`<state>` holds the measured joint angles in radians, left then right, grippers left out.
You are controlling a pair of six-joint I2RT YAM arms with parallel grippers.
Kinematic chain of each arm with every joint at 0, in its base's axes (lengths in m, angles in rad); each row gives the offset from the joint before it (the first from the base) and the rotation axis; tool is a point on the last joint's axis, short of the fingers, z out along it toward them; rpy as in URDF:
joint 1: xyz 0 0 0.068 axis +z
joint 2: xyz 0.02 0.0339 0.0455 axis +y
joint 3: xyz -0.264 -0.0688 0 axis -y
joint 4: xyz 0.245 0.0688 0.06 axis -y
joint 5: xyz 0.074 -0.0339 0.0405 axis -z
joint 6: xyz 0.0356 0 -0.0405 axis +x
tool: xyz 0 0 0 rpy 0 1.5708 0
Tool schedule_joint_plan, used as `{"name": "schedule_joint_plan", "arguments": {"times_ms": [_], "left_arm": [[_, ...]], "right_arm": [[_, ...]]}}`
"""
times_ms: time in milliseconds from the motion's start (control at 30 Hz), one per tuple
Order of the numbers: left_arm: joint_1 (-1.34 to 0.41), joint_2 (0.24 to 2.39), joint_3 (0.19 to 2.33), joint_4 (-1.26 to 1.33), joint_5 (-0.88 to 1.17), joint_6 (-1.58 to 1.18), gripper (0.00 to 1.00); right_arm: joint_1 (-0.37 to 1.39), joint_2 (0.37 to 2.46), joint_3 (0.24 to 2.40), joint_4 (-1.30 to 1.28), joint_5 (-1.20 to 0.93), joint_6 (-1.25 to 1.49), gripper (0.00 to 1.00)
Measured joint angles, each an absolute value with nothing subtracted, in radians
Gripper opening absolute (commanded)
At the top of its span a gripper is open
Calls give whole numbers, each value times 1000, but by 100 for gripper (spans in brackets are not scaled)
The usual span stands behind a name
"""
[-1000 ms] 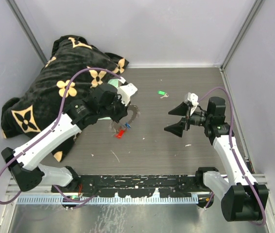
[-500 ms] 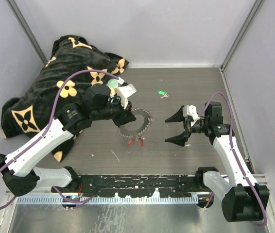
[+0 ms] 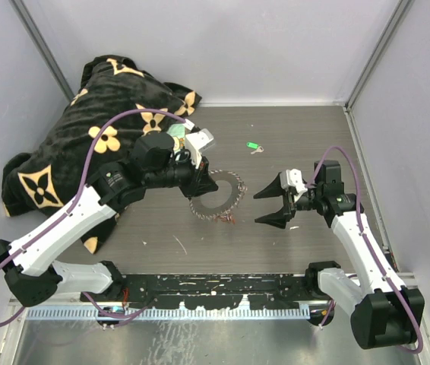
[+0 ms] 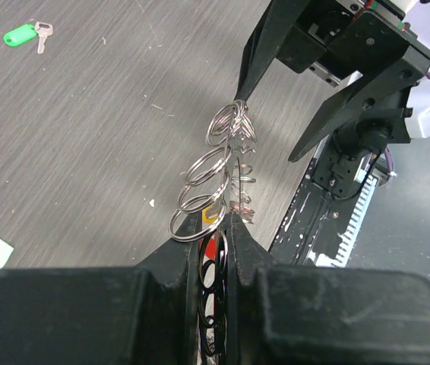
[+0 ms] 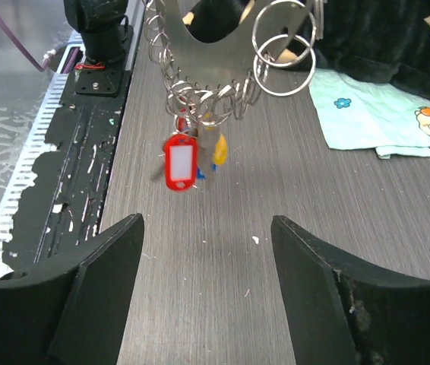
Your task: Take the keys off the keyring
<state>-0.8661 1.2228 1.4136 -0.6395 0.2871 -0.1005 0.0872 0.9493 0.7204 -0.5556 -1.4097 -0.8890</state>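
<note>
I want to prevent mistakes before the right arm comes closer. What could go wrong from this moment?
1. The left gripper pinches the keyring only at its rim, so a pull could twist it loose.
2. The keys hang bunched under the ring and look blurred, perhaps swinging; the open right gripper may grab several or miss.

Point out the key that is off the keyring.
The green-tagged key, lying alone on the table; the red-tagged key and its neighbours hang from the keyring clamped in the left gripper.
</note>
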Motion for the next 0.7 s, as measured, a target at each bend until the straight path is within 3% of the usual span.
{"name": "schedule_joint_plan", "arguments": {"times_ms": [700], "left_arm": [[-867,1262,1420,-587,204,-292,0]], "right_arm": [[219,949,694,-448,-1333,-829,53]]}}
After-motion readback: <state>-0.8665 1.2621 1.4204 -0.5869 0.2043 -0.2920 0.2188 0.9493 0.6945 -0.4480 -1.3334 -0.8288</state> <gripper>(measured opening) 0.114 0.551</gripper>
